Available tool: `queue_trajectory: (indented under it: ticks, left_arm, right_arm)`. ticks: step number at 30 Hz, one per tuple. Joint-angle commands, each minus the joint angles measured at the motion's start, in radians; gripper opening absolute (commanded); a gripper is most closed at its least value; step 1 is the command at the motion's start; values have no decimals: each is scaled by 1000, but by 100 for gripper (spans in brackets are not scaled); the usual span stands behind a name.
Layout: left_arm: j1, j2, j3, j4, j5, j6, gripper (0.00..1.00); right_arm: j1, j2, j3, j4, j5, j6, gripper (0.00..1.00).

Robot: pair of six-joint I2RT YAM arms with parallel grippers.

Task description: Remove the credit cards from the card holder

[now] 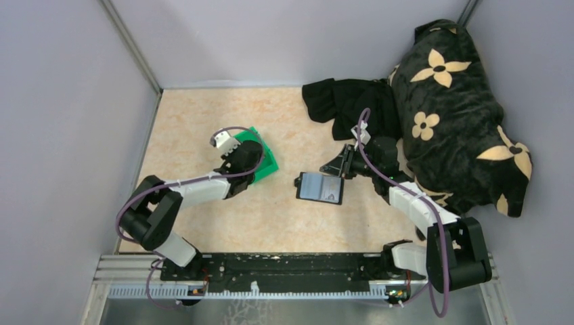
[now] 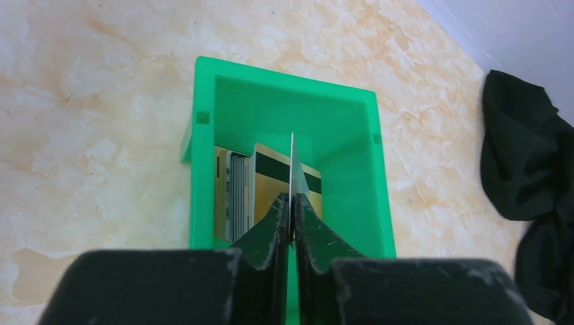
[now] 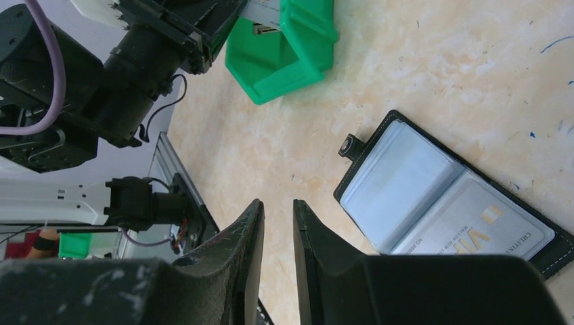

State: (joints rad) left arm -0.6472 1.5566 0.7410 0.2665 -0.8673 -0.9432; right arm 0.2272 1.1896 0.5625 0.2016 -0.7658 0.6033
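The card holder (image 1: 319,187) lay open and flat near the middle of the tabletop (image 1: 196,115), grey-blue inner faces up, its small tab (image 3: 348,145) on the 9 o'clock side in the top view. A pale VIP card (image 3: 474,227) sat tucked under one clear sleeve. At about 1 o'clock from the holder, just beside its corner, hung the right claw (image 3: 277,210), its jaws a narrow slit apart with nothing between them. At roughly 10 o'clock from the holder, well apart from it, stood the green bin (image 2: 203,169). Inside it a gold-brown card (image 2: 271,183) with a dark stripe leaned beside a stack of cards (image 2: 233,196) standing on edge at its 9 o'clock side. Over the bin, the left claw (image 2: 292,203) was pinched tight on a thin card (image 2: 292,162), seen edge-on and upright above the gold-brown one. Farther out, a black cloth (image 1: 345,101) was heaped at 12 to 1 o'clock of the holder, touching a black flowered cushion (image 1: 460,101) at 2 o'clock against the wall.
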Motion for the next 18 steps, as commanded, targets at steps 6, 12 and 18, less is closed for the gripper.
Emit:
queue_trajectory:
  ticks: [6,12,18]
  left_arm:
    - [1,60,36,15,-82,1,50]
    - [0,31,28,-12,-90,1,71]
    - [-6,-41,24,-8,-115,57,71]
  right_arm:
    - [5,37,5,70,-27,-2,23]
    - [4,53,1,85,-31,4,23]
    - [5,59,-4,95,-32,7,23]
